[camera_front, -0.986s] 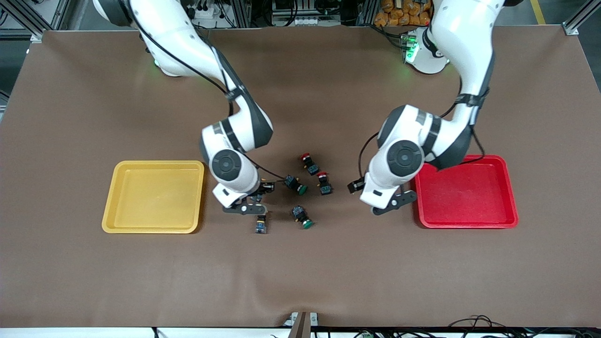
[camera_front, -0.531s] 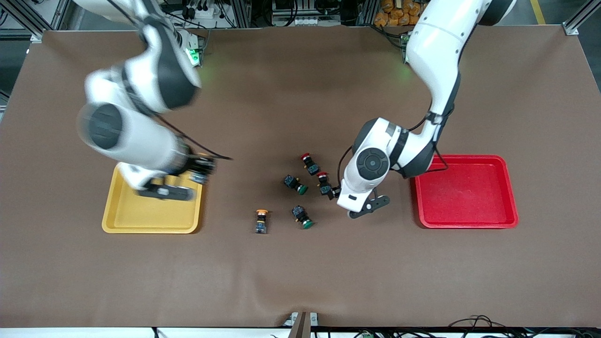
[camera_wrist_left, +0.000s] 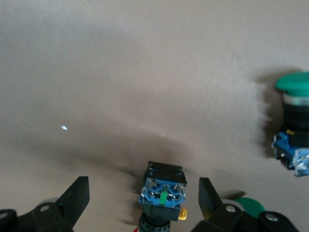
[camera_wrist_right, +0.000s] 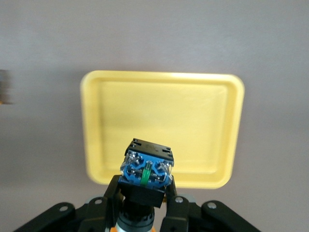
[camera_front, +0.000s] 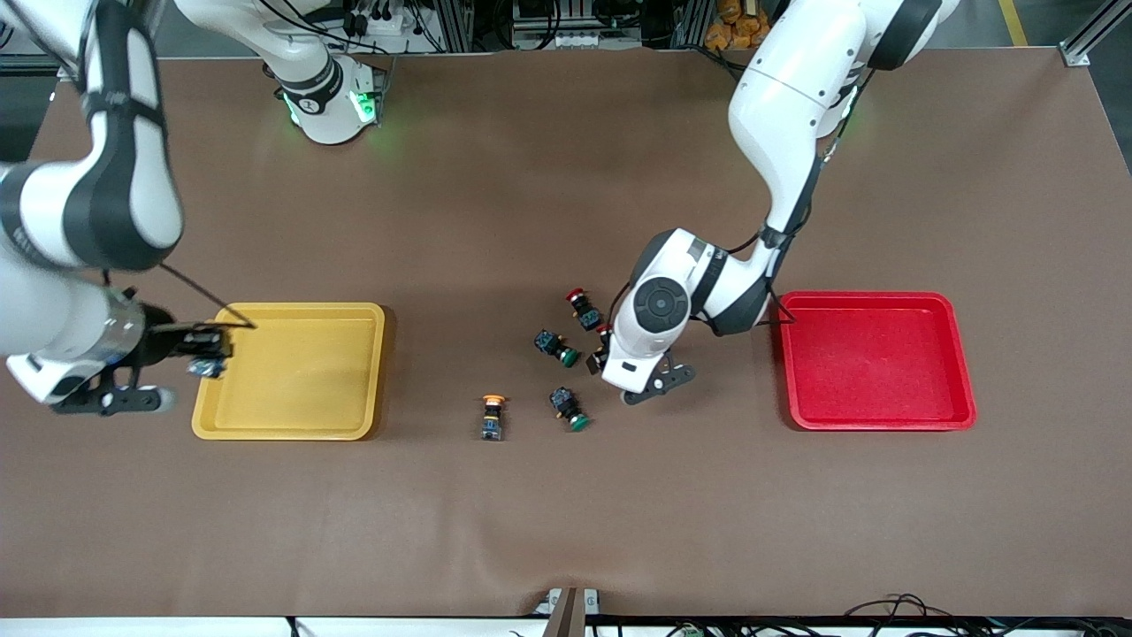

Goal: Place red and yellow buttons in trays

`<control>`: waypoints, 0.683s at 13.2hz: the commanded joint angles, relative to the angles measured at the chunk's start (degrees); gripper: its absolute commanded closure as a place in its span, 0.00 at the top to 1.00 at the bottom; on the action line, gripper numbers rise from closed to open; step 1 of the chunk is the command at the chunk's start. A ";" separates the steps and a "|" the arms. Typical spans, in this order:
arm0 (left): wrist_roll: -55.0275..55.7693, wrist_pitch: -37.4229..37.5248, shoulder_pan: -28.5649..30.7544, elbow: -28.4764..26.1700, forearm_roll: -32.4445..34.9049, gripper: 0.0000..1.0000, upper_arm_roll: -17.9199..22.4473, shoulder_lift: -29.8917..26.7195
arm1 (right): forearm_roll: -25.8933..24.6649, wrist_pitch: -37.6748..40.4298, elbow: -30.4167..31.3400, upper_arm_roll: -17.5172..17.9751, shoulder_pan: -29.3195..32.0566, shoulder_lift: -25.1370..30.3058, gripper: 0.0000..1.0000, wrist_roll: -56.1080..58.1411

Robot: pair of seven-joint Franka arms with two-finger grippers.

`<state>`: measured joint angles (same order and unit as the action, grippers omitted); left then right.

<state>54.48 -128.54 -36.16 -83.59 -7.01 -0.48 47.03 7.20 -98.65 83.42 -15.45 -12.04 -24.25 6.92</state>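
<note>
My right gripper (camera_front: 209, 362) is shut on a yellow-capped button (camera_wrist_right: 146, 170) and holds it in the air over the yellow tray's (camera_front: 301, 372) rim at the right arm's end; the tray (camera_wrist_right: 164, 121) is empty. My left gripper (camera_front: 607, 356) is open, low over the table, its jaws on either side of a red-capped button (camera_wrist_left: 163, 190), apart from it. The other red button (camera_front: 580, 306) lies just farther from the camera. A second yellow button (camera_front: 493, 416) lies nearer the camera. The red tray (camera_front: 875, 363) is empty.
Two green-capped buttons (camera_front: 557, 347) (camera_front: 569, 408) lie close beside the red ones; one (camera_wrist_left: 293, 126) shows in the left wrist view, and the cap of the other (camera_wrist_left: 250, 206) sits by the left gripper's finger.
My right arm has swung with the yellow button from the group of buttons to the yellow tray's rim. My left gripper has moved from beside the red tray to the red button.
</note>
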 commanded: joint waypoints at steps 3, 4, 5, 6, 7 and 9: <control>1.06 -0.31 -2.33 1.32 -1.86 1.00 0.48 2.54 | -0.70 -11.62 2.78 1.03 2.11 -7.12 0.00 4.24; 1.06 -0.31 -2.42 1.32 -1.86 1.00 0.48 2.97 | -0.70 -15.57 5.33 1.03 2.20 -7.39 0.00 4.41; 1.06 -0.74 -2.68 1.32 -1.86 1.00 0.48 3.07 | -0.70 -19.87 8.66 1.03 2.46 -7.57 0.00 5.72; 1.06 -0.92 -2.68 1.32 -2.39 0.66 0.48 3.07 | -0.70 -23.14 11.48 1.03 3.60 -7.48 0.00 7.91; 1.15 -0.92 -2.68 1.32 -3.35 0.27 0.48 3.07 | -0.70 -25.08 13.50 1.03 4.65 -7.48 0.00 9.06; 1.06 -0.92 -2.68 1.41 -3.71 0.00 0.57 2.80 | -0.70 -33.14 18.77 1.03 4.84 -7.57 0.00 9.42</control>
<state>54.94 -129.14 -38.31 -82.59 -9.45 -0.45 49.41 7.18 -126.09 96.64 -15.20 -8.36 -33.77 14.94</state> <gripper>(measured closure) 0.304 0.604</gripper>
